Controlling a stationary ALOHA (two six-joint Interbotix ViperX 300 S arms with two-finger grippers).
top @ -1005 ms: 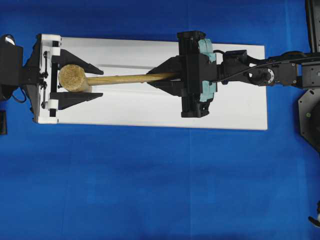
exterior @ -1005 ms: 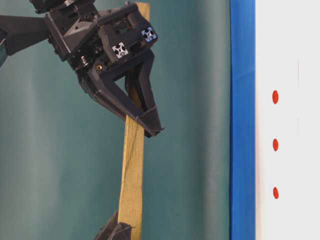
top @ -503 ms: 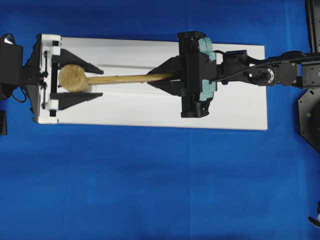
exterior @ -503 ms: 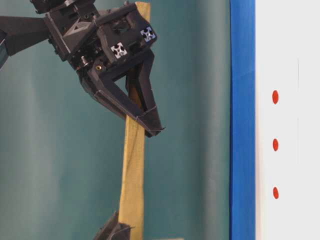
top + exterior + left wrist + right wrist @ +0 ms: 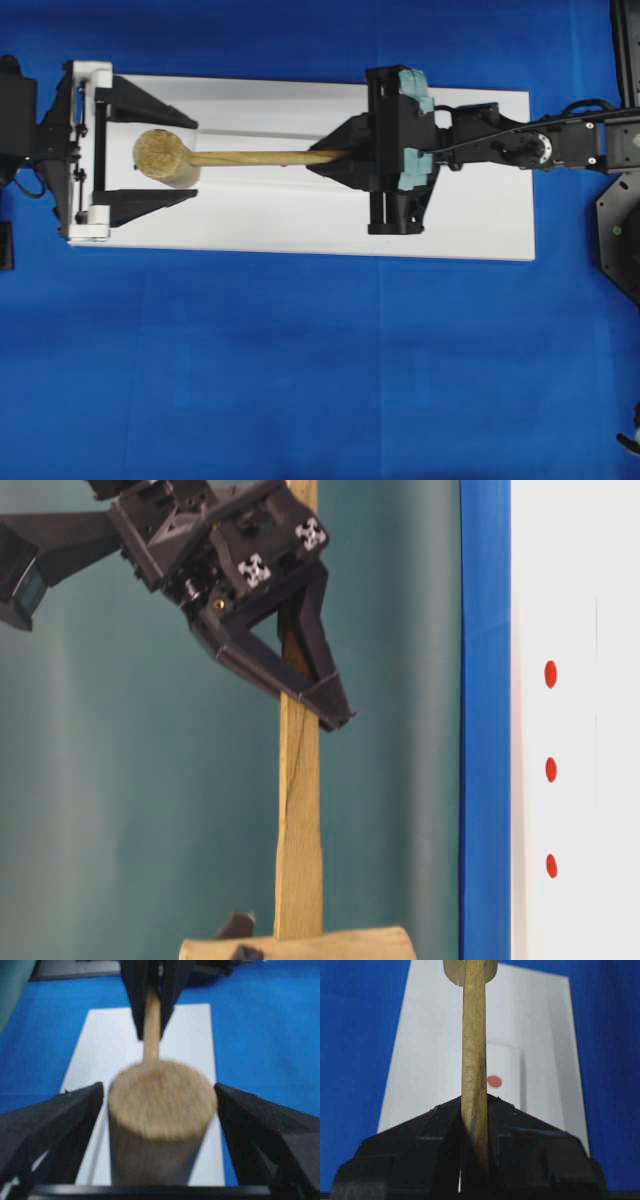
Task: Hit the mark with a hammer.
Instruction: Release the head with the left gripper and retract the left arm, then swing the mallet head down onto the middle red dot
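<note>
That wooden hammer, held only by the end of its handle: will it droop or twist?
The hammer looks stiff; its handle stays straight. The thick head probably makes it front-heavy, so it may sag in the right gripper. The squared handle likely resists twisting between the jaws.

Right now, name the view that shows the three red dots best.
The table-level view: all three dots show unobstructed on the white strip. The right wrist view shows one dot; overhead shows a sliver of one, and the left wrist view shows none.

A: The hammer [image 5: 161, 1110] head is blurred in the left wrist view, its base cut off below.

B: From table level, the handle's top runs past the edge. Overhead, the right pincer [image 5: 330, 160] hides the handle's end.
</note>
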